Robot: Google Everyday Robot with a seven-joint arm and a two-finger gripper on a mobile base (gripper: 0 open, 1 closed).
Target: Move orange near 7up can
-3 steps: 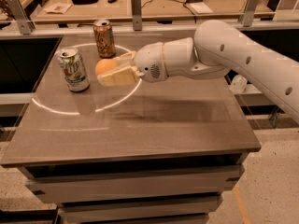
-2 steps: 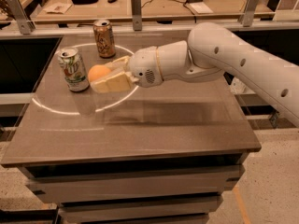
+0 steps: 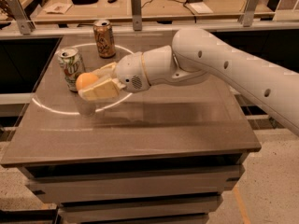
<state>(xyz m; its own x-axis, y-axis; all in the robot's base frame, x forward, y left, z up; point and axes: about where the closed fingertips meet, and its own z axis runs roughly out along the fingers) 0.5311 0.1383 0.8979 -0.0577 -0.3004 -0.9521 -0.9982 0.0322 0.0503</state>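
**Carrying the orange up to the 7up can**

Against a second ago, the hand has travelled further along the table and dropped lower, taking the orange with it. Back then a clear gap lay between the fruit and the 7up can. Now the orange sits right against the can's side in this view, though whether they touch cannot be told. The hand pinches the orange between its two pale fingers, one on the near side and one on the far side of the fruit. A shadow on the table under the hand shows that fruit and fingers hang a little above the surface. The white arm reaches in behind the hand from the right.

Neither can has shifted. The 7up can stands upright just past the fingertips, its silver top showing; what it holds is hidden. The brown-orange can stands upright further back, beyond the hand's wrist, well apart from the orange, its contents likewise unseen.
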